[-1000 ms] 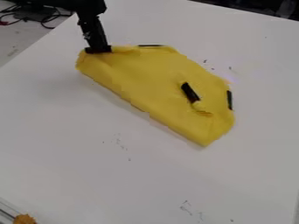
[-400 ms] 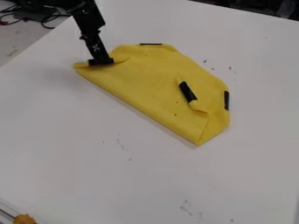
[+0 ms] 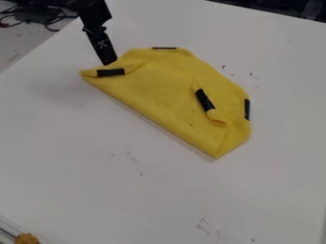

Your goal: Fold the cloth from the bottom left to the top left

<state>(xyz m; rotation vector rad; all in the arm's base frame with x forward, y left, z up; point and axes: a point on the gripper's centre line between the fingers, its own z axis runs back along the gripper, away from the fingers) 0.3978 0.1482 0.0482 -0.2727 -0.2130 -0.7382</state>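
Can see cables (image 3: pixel 54 16) top L of view, past edge of white tbl (image 3: pixel 267 190), + dark stuff (image 3: pixel 309 8) top R. Can make out tan lump (image 3: pixel 26 238) bottom L, w/ clear rim (image 3: pixel 7 228) next to it, well apart from cloth (image 3: pixel 159 90). Can also see small dark marks (image 3: pixel 202 226) on tbl, some nr cloth, some twd bottom.

Lying folded on tbl, upper mid of view, yellow, w/ long slanted edge facing lower L & black strips on top, R, mid & L parts. Has L strip (image 3: pixel 111 72) right by gripper (image 3: pixel 109 63) tip, just below it in view, w/ most of cloth off to R & lower R. Can't tell if gripper's apart or together.
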